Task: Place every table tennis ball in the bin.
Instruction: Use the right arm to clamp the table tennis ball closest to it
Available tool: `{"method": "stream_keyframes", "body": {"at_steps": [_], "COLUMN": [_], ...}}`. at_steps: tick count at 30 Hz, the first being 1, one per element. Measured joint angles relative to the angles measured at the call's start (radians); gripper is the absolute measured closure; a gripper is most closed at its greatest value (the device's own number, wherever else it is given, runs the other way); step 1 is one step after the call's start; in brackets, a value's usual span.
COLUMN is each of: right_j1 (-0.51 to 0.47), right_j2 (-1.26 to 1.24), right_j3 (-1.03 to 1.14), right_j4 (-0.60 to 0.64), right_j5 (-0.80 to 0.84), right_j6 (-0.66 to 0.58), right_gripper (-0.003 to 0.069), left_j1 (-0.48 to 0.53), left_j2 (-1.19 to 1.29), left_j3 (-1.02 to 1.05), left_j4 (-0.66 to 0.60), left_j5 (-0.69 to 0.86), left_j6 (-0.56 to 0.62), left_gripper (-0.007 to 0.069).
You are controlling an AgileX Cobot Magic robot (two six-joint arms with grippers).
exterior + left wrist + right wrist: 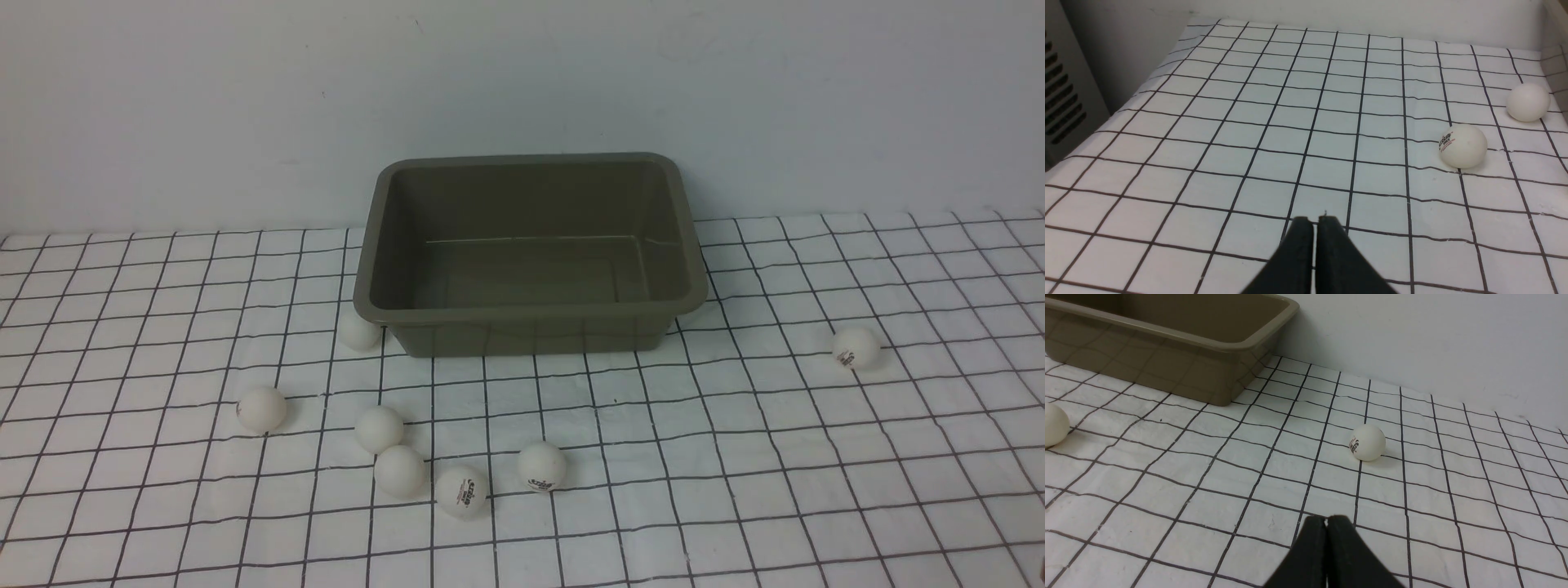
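Bin [531,335] stands open side up at the back of the counter [735,506], close to the wall [522,82]. Only its bare floor shows inside. All seven balls lie outside it on the checked cloth.

Corner ball [360,331] sits just beside the bin's front-left corner, partly under the rim. Left ball [261,409] is front-left of the bin, well apart. Four more cluster in front of the bin's left half. Nearer plain ball [380,429] and farther plain ball [400,471] are about touching. First logo ball [462,492] is just beside the nearer one, and second logo ball [541,466] is near it, toward the bin's middle. Right ball [856,348] lies alone right of the bin, logo showing, well apart.

Counter in front of the bin's right half is open cloth out to the right ball.

Left tool [1314,222]: black fingers pressed together, pinching nothing, low over cloth. Two balls lie ahead of it; can't tell which ones. Right tool [1326,520]: fingers pressed together, pinching nothing, aimed roughly at the right ball but well apart from it.
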Motion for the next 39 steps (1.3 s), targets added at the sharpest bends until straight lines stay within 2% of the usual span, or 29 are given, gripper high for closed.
{"method": "stream_keyframes", "body": {"at_steps": [13, 18, 25, 29, 30, 32, 34, 37, 39], "right_j1": [0.0, 0.0, 0.0, 0.0, 0.0, 0.0, 0.0, 0.0, 0.0], "right_j2": [0.0, 0.0, 0.0, 0.0, 0.0, 0.0, 0.0, 0.0, 0.0], "right_j3": [0.0, 0.007, 0.007, 0.007, 0.007, 0.007, 0.007, 0.007, 0.007], "right_j4": [-0.028, -0.045, 0.243, 0.506, 0.52, 0.702, 0.821, 0.935, 1.003], "right_j5": [-0.007, -0.114, -0.28, -0.336, -0.338, -0.362, -0.393, -0.427, -0.454], "right_j6": [-0.024, -0.012, 0.14, 0.208, 0.208, 0.221, 0.221, 0.221, 0.221], "right_gripper": [0.0676, 0.0676, 0.0676, 0.0676, 0.0676, 0.0676, 0.0676, 0.0676, 0.0676], "left_j1": [0.0, 0.0, 0.0, 0.0, 0.0, 0.0, 0.0, 0.0, 0.0], "left_j2": [0.0, 0.0, 0.0, 0.0, 0.0, 0.0, 0.0, 0.0, 0.0], "left_j3": [0.0, 0.0, 0.0, 0.0, 0.0, 0.0, 0.0, 0.0, 0.0], "left_j4": [0.0, 0.0, 0.0, 0.0, 0.0, -0.022, -0.121, -0.34, -0.431], "left_j5": [0.0, 0.0, 0.0, 0.0, 0.0, -0.002, -0.03, -0.094, -0.128], "left_j6": [0.0, 0.0, 0.0, 0.0, 0.0, -0.02, -0.088, -0.222, -0.259], "left_gripper": [0.0629, 0.0629, 0.0629, 0.0629, 0.0629, 0.0629, 0.0629, 0.0629, 0.0629]}}
